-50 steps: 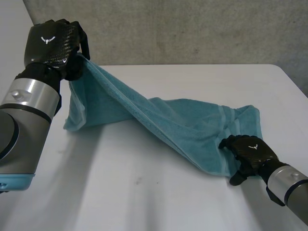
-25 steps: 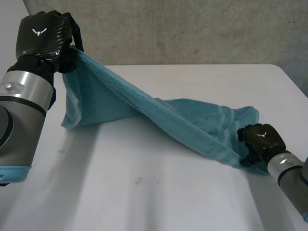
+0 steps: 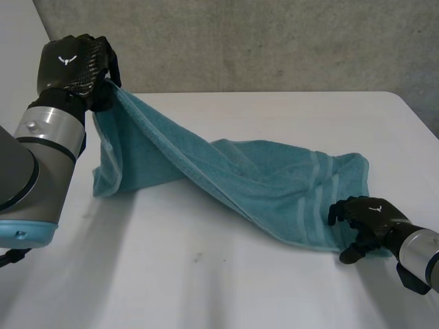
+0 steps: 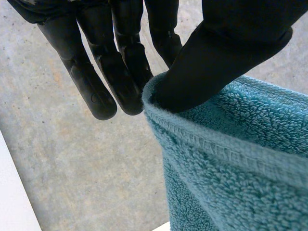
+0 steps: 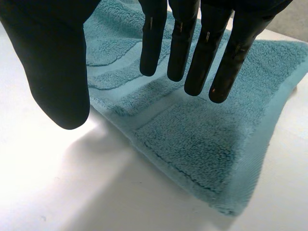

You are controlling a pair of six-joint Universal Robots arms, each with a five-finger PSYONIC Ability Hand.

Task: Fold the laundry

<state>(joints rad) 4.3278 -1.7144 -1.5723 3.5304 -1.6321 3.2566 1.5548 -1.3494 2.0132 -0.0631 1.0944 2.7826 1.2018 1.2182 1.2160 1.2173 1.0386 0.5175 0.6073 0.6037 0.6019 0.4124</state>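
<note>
At 10 o'clock of the table (image 3: 206, 288), left hand (image 3: 72, 65): raised clear of the surface; thumb (image 4: 216, 62) and fingers (image 4: 122, 82) closed in a pinch on the hemmed edge at one end of the towel (image 3: 274, 185).
Towel, lifted section: hangs from the pinch and slopes down toward 4 o'clock, with a loose flap dropping to the table just beneath the left hand.
Towel, long axis: runs from 10 o'clock to 4 o'clock. The raised end is at 10 o'clock. The striped end (image 3: 319, 205) lies flat on the table at 4 o'clock.
Towel, condition: bunched and twisted along the middle; not yet spread or folded.
Right hand (image 3: 370, 218): at 4 o'clock, low over the table. Its fingers (image 5: 192, 48) are extended and set apart from the thumb. It grasps nothing.
Right hand to towel: the near corner of the striped end (image 5: 231, 192) lies behind the fingertips, under the palm and wrist, toward 4 o'clock from the palm. Contact between fingertips and cloth cannot be confirmed.
Nearer hand: the right hand is nearest the free corner; the left hand is committed at the opposite end.
Next step (judgement): close the right hand on the striped corner, so both ends are held along the long axis.
</note>
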